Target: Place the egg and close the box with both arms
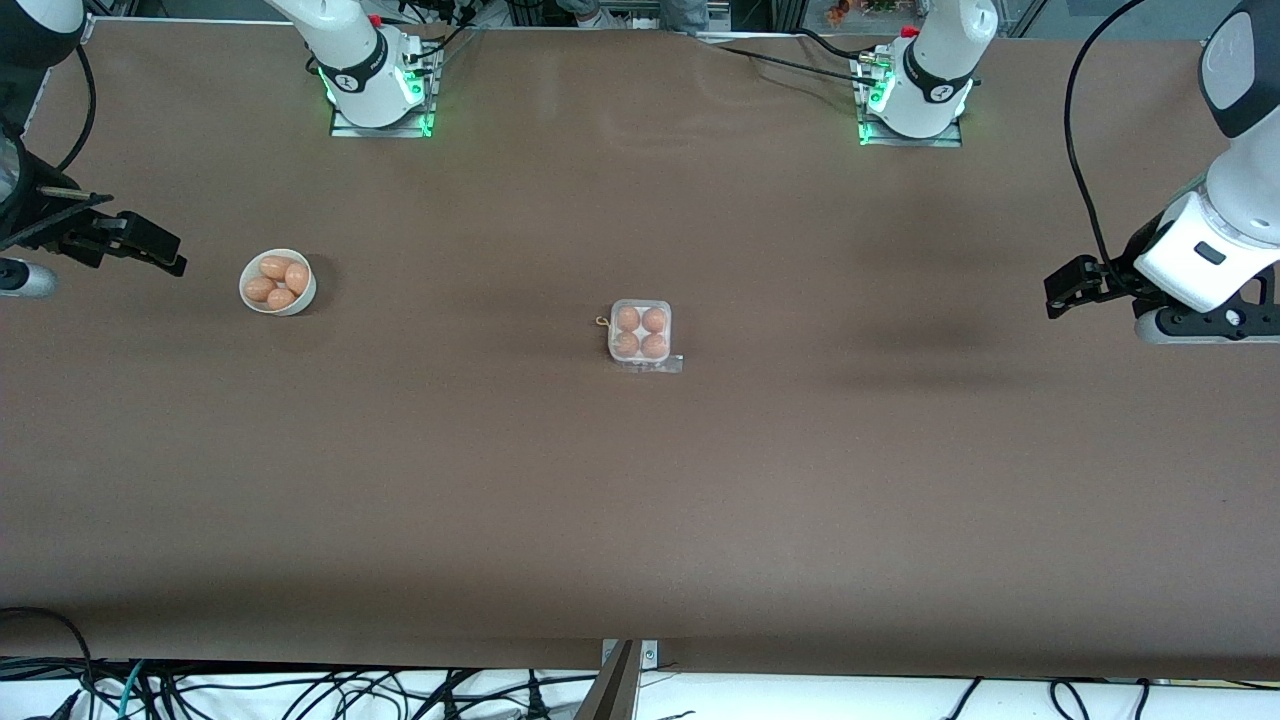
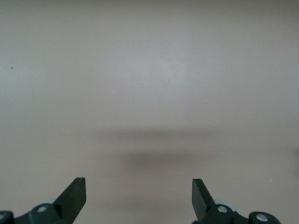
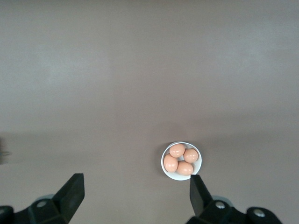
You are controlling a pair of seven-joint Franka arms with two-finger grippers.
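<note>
Both arms are drawn back to the table's ends, held high and clear of everything. The right gripper (image 1: 150, 245) hangs over bare table (image 1: 640, 500) at the right arm's end with its fingers (image 3: 70, 193) spread wide and nothing between them — the white bowl (image 1: 246, 290), holding four eggs, sits just beside it toward the table's middle. The left gripper (image 1: 1062, 290) hovers over bare surface at the left arm's end, its fingers (image 2: 74, 193) also spread apart and empty.

The box (image 1: 640, 334) rests mid-table, well apart from both grippers — its clear lid lies down over the tray, and each of the four cells holds an orange-brown egg (image 1: 628, 319).
</note>
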